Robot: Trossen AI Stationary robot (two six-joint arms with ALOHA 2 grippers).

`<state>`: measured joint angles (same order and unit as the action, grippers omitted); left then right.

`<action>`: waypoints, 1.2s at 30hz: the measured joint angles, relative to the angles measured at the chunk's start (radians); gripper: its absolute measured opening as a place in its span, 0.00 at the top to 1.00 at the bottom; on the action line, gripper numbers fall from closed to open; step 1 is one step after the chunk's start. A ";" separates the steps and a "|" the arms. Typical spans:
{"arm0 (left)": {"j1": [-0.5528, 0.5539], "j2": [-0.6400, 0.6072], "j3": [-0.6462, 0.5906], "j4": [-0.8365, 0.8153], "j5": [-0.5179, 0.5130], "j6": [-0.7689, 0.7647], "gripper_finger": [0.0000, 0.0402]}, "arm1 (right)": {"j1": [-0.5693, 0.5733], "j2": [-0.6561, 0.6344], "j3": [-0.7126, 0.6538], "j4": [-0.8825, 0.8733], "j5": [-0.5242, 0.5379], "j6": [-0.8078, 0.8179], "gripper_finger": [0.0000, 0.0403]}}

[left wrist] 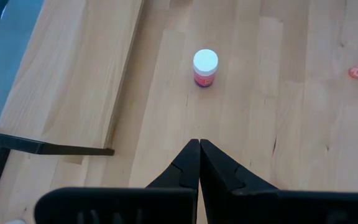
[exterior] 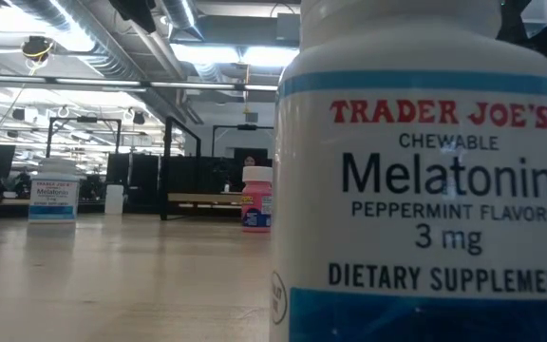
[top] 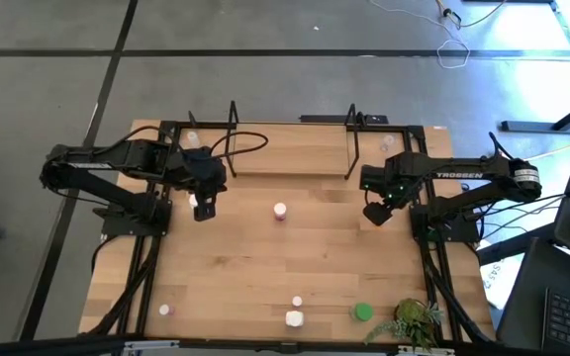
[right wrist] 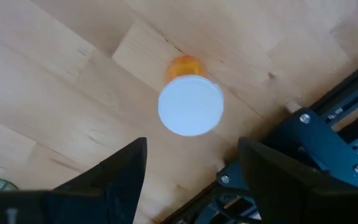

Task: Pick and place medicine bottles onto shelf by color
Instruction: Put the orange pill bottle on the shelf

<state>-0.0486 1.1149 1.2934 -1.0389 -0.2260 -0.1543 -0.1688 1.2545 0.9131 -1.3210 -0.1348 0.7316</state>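
My right gripper (right wrist: 191, 149) is open above a small orange bottle with a white cap (right wrist: 190, 104), which stands upright on the table; the fingers stand on either side of it, clear of it. In the high view this gripper (top: 376, 213) is near the table's right edge. My left gripper (top: 204, 205) is shut and empty in front of the shelf's left end. A pink bottle with a white cap (left wrist: 205, 67) stands ahead of its fingertips (left wrist: 199, 146), at the table's middle (top: 280, 211). The wooden shelf (top: 290, 163) stands at the far edge.
Near the front edge stand a white bottle (top: 295, 318), a green one (top: 363, 312), a small pink one (top: 164, 310) and a leafy plant (top: 414, 321). A large Melatonin bottle (exterior: 425, 171) fills the right half of the low view. The right arm's black base frame (right wrist: 328, 149) is close to the orange bottle.
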 joint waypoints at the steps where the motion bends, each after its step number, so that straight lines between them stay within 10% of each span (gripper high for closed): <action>1: 0.000 0.000 0.000 0.000 0.000 0.000 1.00 | 0.000 0.000 0.000 0.005 0.000 -0.003 0.37; 36: 0.000 0.000 0.000 0.000 0.000 0.000 1.00 | 0.000 0.000 -0.085 0.126 0.036 0.021 0.37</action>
<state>-0.0486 1.1149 1.2934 -1.0386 -0.2260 -0.1539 -0.1692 1.2549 0.8284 -1.1952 -0.0990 0.7522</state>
